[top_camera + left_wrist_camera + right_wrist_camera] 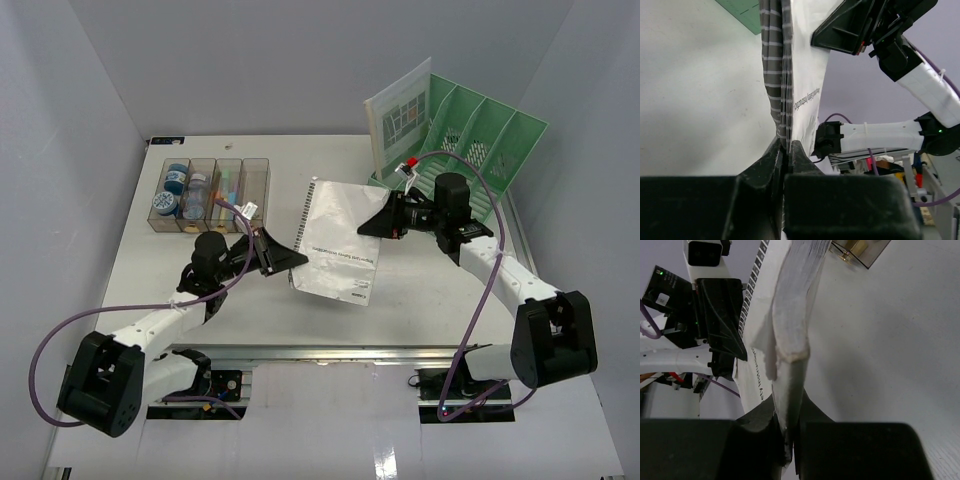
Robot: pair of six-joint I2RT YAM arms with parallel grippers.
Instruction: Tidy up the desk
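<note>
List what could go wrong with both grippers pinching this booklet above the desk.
1. The left gripper and right gripper pinch opposite edges of the booklet; if the arms pull apart or twist, pages could tear or crease.
2. Both grips sit on thin edges, so it might slip and fall to the desk.
3. The green file rack already holds another manual; steering this one in could knock it.

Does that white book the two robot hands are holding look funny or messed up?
Yes. The white booklet sits crooked over the desk, pinched by the left gripper and the right gripper at opposite edges. Beside the right gripper's grip, a page edge looks crumpled and ragged.
</note>
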